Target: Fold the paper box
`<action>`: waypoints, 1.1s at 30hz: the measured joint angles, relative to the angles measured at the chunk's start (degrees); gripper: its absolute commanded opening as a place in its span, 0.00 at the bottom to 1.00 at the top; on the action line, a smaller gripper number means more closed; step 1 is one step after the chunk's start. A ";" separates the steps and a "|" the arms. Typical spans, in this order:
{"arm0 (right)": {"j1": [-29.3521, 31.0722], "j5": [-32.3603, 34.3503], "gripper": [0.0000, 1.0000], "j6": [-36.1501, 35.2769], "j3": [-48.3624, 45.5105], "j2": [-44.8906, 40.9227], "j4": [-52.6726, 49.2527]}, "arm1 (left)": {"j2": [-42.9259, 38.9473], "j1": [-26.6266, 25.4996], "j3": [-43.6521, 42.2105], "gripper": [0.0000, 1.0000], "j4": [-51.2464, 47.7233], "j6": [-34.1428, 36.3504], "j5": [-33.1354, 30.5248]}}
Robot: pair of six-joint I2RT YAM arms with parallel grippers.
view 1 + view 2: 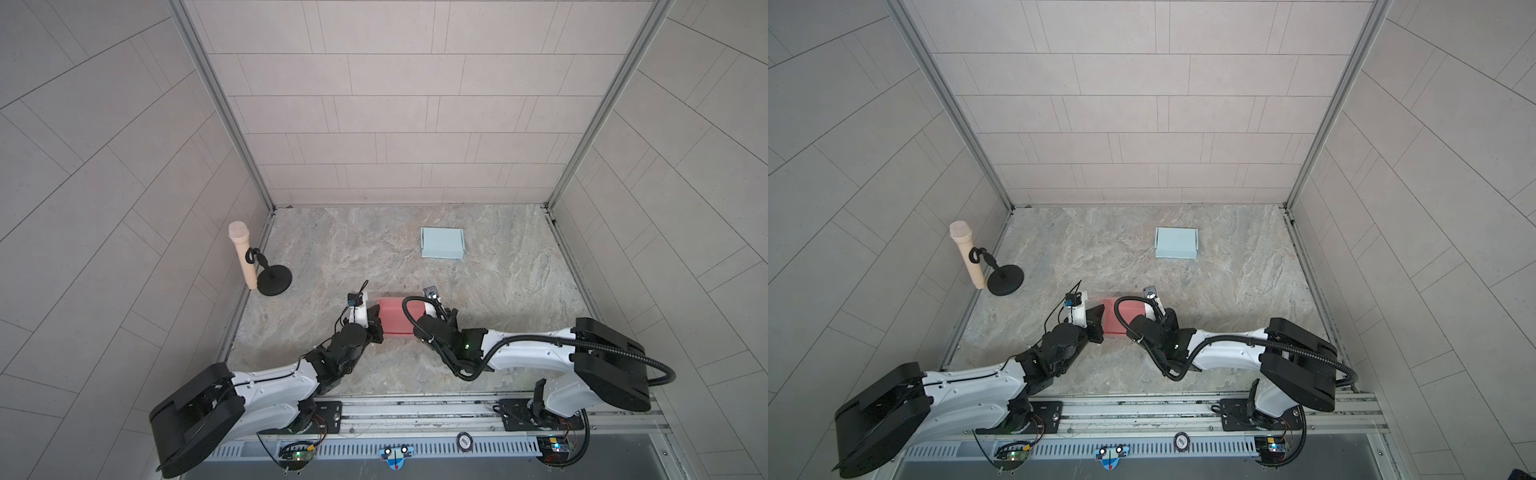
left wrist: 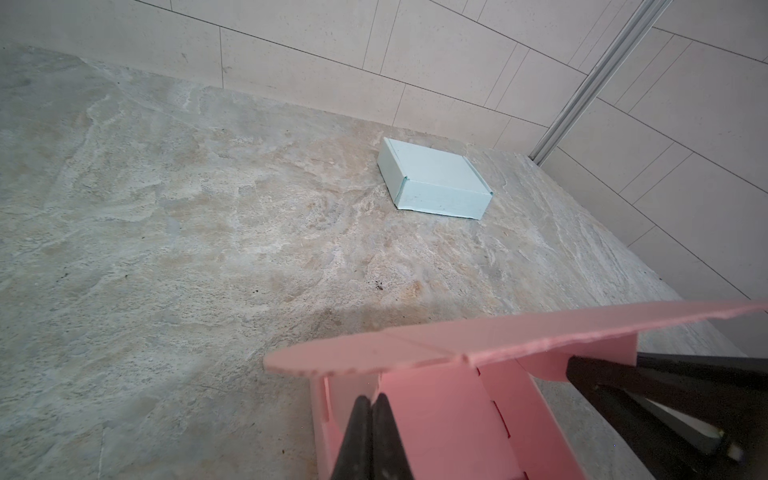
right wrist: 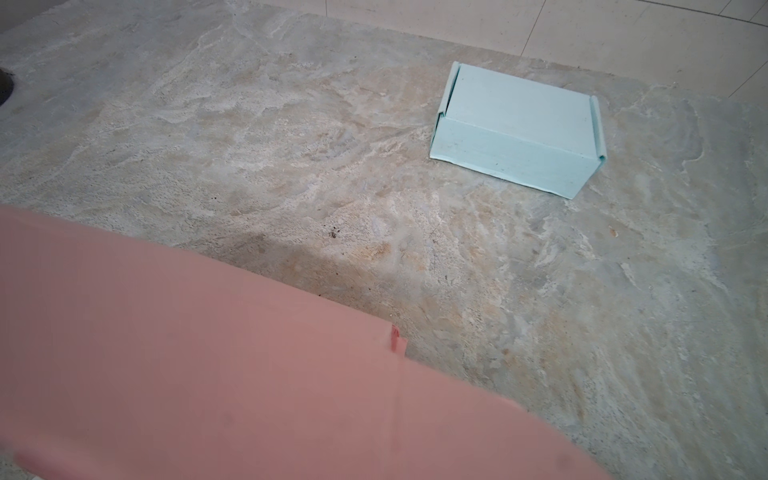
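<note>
The pink paper box [image 1: 395, 316] sits between the two grippers; its lid [image 2: 498, 332] hangs nearly level just above the left gripper [image 2: 369, 409], whose fingers are clamped on the wall between them; the right gripper [image 2: 581, 373] meets the lid's side flap at the box's opposite end, though whether it pinches that flap I cannot tell. To do this well, I judge, the left should brace its wall while the right lowers the lid slowly, guiding flaps inside the walls; haste could crease the paper.
</note>
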 measured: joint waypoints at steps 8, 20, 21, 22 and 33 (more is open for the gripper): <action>0.00 -0.02 0.14 -0.66 -2.43 -0.13 3.45 | 4.11 -2.93 0.00 0.00 1.31 0.07 -3.37; 0.02 -2.49 0.38 -4.04 -9.05 -4.33 8.33 | 4.31 -4.55 0.00 0.00 -0.72 0.02 -6.08; 0.07 -2.58 0.41 -4.02 -9.79 -5.31 8.55 | 4.37 -4.55 0.00 0.00 -0.76 0.00 -6.21; 0.11 -2.64 0.45 -3.98 -10.62 -6.45 8.70 | 4.48 -4.55 0.00 0.00 -0.76 -0.02 -6.34; 7.82 4.13 0.64 -9.16 -14.53 -17.42 7.76 | 7.32 -5.20 0.70 0.00 -0.79 -0.22 -7.28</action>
